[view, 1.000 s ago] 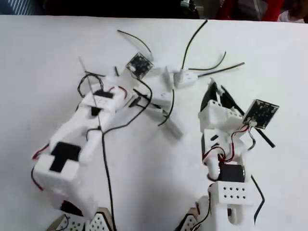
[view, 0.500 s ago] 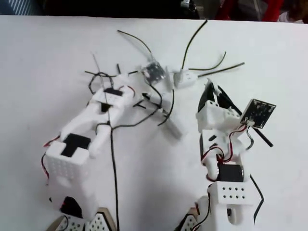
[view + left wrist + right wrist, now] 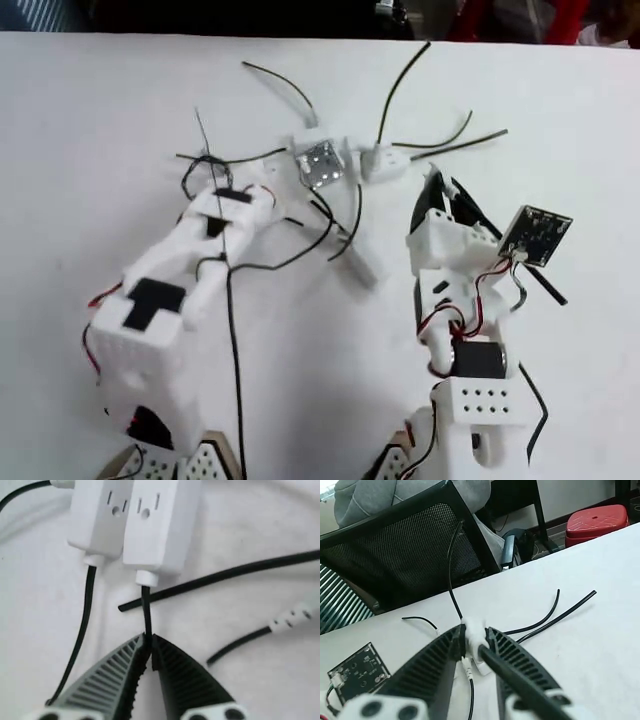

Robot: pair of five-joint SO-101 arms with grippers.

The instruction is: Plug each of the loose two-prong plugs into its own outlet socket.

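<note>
- Jaws of the left gripper (image 3: 149, 645) are pressed together at their tips, pinching a thin black cord (image 3: 145, 615).
- The cord runs straight from the grip into a white rectangular plastic outlet socket block (image 3: 160, 520). The block lies on the white table (image 3: 90, 120) with its slotted face up.
- A second white outlet socket block (image 3: 100, 515) lies side by side with the first, touching it. Its own black lead (image 3: 86, 615) trails past the ribbed grey finger (image 3: 107, 680).
- A small white plug end (image 3: 291, 621) on a short black lead lies loose on the table, well apart from both sockets and plugged into neither.
- A cut black wire (image 3: 240, 572) lies between that plug and the two blocks.
- The right gripper (image 3: 475, 635) has its jaws a little parted. A white plug shows in the gap, with a black cord trailing from it. The fingers hold it between their tips.
- From above, a white block (image 3: 385, 162) sits near the right arm's tips.
- A black circuit board (image 3: 357, 672) is beside the right gripper.
</note>
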